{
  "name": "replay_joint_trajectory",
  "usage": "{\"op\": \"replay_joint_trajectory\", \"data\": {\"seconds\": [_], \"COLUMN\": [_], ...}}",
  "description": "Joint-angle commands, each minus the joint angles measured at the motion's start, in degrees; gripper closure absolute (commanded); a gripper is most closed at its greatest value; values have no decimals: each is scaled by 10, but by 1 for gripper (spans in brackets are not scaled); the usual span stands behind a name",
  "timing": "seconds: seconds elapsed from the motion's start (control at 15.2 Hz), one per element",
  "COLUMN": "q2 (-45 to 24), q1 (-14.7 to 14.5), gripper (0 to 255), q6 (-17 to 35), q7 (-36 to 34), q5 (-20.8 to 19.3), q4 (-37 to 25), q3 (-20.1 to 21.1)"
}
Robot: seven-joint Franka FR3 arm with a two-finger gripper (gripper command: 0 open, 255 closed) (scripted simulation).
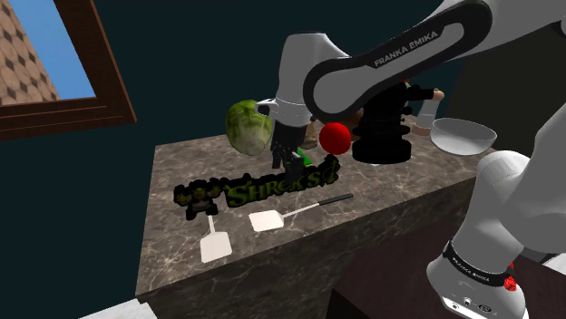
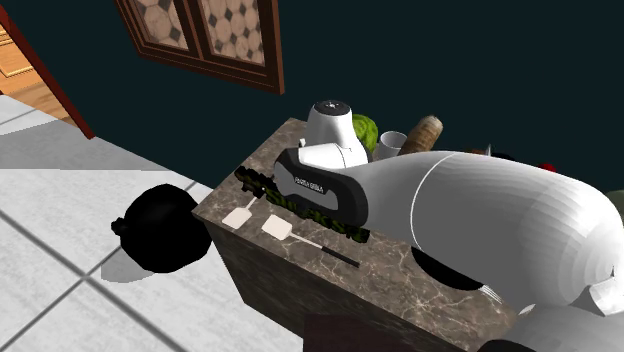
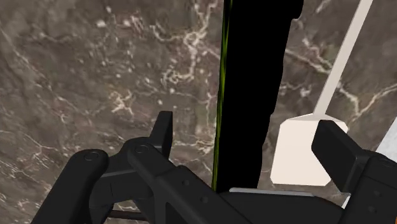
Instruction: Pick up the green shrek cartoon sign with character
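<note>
Black two-finger tool [image 3: 249,130]: fingers spread wide, holding nothing, one on each side of the sign [image 3: 254,76], neither touching it. Sign: in the wrist view it is seen edge-on from above as a black strip with a thin green line along one side, running away from the tool between the fingers across the table [image 3: 95,63]. In the shoulder view the sign [image 1: 258,190] stands upright near the middle of the table [image 1: 399,195], with green lettering on a dark outline and a small dark figure at the end toward that view's left. The tool [image 1: 296,165] hangs just above the lettering's right half, pointing down. Table: dark brown marble with pale veins. Long spatula [image 3: 299,153]: white, with its blade flat on the table just beside the sign and partly hidden by one finger. In the shoulder view the long spatula [image 1: 269,220] lies just in front of the sign. Short spatula [image 1: 215,243]: white, nearer the table's front edge. Behind the sign: green rounded object [image 1: 247,127], red ball [image 1: 336,138], black stacked object [image 1: 381,136], grey bowl [image 1: 463,136]. Second exterior view: sign [image 2: 262,186] partly hidden by the white arm [image 2: 480,220]; black round object [image 2: 160,228] on the tiled floor [image 2: 60,260] beside the table [image 2: 400,275].
</note>
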State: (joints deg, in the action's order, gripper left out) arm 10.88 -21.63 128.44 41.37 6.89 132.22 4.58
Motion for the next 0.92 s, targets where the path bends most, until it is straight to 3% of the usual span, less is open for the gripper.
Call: {"op": "replay_joint_trajectory", "data": {"seconds": [0.0, 0.59, 0.86], "q2": [-1, -1, 11], "q1": [0, 0, 1], "gripper": [255, 255, 255], "q6": [3, 3, -29], "q7": [0, 0, -2], "q5": [0, 0, -2], "q4": [2, 2, -18], "q3": [0, 0, -1]}}
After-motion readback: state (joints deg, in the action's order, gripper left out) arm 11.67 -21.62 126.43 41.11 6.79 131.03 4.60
